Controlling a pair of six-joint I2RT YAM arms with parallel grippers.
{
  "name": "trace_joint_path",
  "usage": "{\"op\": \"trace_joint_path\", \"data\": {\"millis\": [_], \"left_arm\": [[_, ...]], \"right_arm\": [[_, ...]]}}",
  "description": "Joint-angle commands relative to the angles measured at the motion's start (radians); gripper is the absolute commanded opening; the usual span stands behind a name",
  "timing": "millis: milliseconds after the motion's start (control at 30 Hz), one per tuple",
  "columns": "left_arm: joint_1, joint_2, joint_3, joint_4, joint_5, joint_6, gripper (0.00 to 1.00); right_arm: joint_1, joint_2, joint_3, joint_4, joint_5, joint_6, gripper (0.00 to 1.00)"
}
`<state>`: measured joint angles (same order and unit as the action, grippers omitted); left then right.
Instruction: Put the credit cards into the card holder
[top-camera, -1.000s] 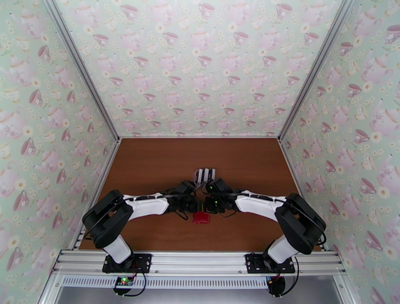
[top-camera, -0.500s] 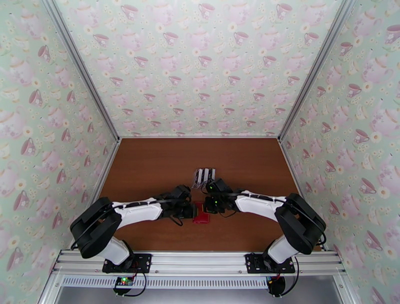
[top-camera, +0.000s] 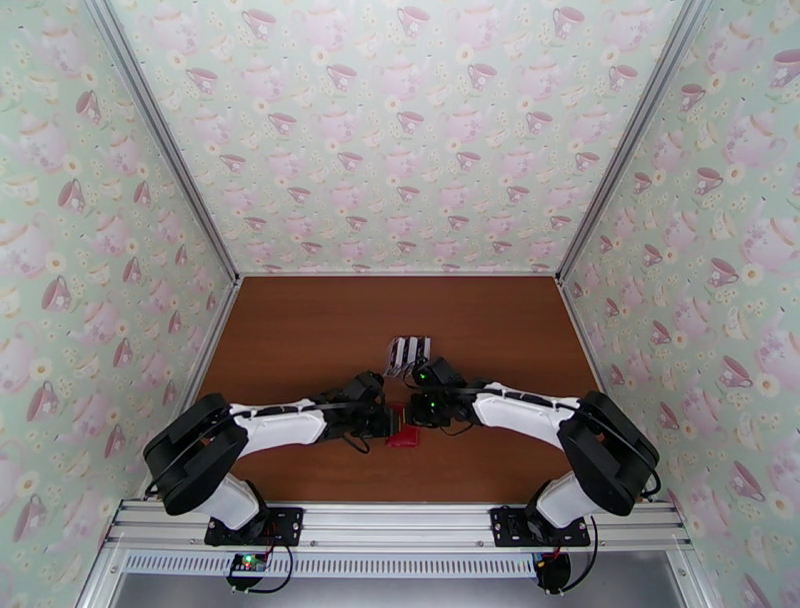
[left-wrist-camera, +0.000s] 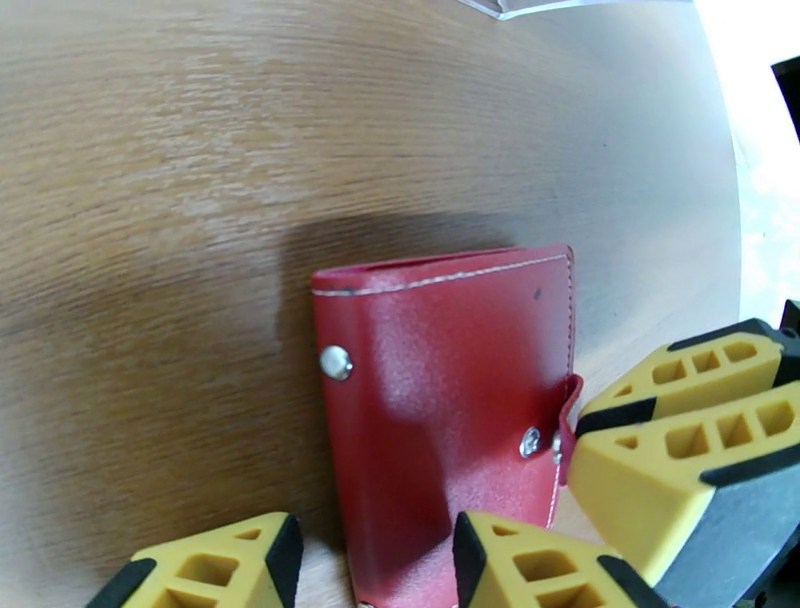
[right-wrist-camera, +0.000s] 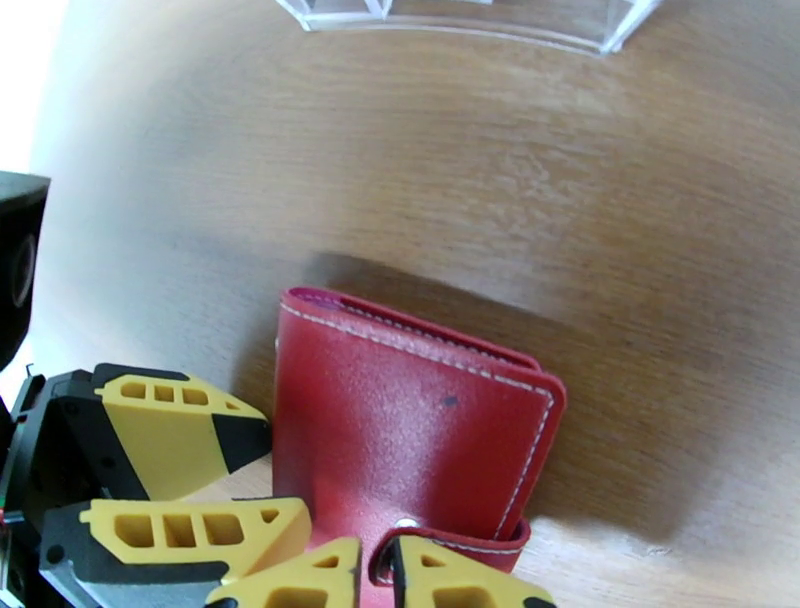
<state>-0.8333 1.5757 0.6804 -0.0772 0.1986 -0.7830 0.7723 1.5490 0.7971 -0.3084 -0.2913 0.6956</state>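
The card holder is a closed red wallet lying on the brown table, with its snap tab on the right side. My left gripper is open and straddles the wallet's near corner; one finger overlaps the red cover and the other stands off it. My right gripper has its jaws a narrow slit apart with the tab in the slit, and I cannot tell whether it is pinched. Both grippers meet over the wallet in the top view. Black and white credit cards stand upright just beyond.
The cards sit in a clear plastic slotted stand a short way behind the wallet. Patterned walls close in the table on three sides. Bare wood stretches left, right and behind the stand.
The left arm swung its elbow out to the left and lowered, bringing its gripper in beside the wallet. The right arm and the wallet have hardly moved.
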Motion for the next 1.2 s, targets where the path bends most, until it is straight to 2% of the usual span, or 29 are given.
{"op": "trace_joint_path", "data": {"millis": [0,100,300,533,867,967,1067,1133,1167], "left_arm": [[-0.012,0.055,-0.039,-0.051,0.015,-0.014,0.48],[-0.012,0.054,-0.041,-0.053,0.014,-0.014,0.48],[-0.012,0.055,-0.045,-0.049,0.013,-0.015,0.48],[-0.012,0.053,-0.052,-0.043,0.014,-0.018,0.48],[-0.011,0.054,-0.056,-0.039,0.012,-0.018,0.48],[-0.012,0.057,-0.056,-0.036,0.016,-0.018,0.48],[-0.012,0.059,-0.058,-0.036,0.014,-0.018,0.48],[-0.012,0.058,-0.06,-0.035,0.014,-0.018,0.48],[-0.012,0.058,-0.062,-0.034,0.015,-0.02,0.48]], "right_arm": [[0.012,-0.009,0.017,-0.038,0.028,0.0,0.15],[0.014,-0.009,0.025,-0.058,0.041,-0.007,0.12],[0.036,-0.016,0.055,-0.107,0.084,-0.017,0.16],[0.059,0.002,0.088,-0.141,0.117,-0.024,0.15],[0.059,0.007,0.102,-0.168,0.139,-0.036,0.08],[0.059,0.012,0.109,-0.173,0.14,-0.042,0.03],[0.059,0.01,0.115,-0.175,0.142,-0.043,0.01],[0.059,0.008,0.121,-0.184,0.145,-0.046,0.03],[0.06,0.007,0.123,-0.188,0.144,-0.047,0.12]]}}
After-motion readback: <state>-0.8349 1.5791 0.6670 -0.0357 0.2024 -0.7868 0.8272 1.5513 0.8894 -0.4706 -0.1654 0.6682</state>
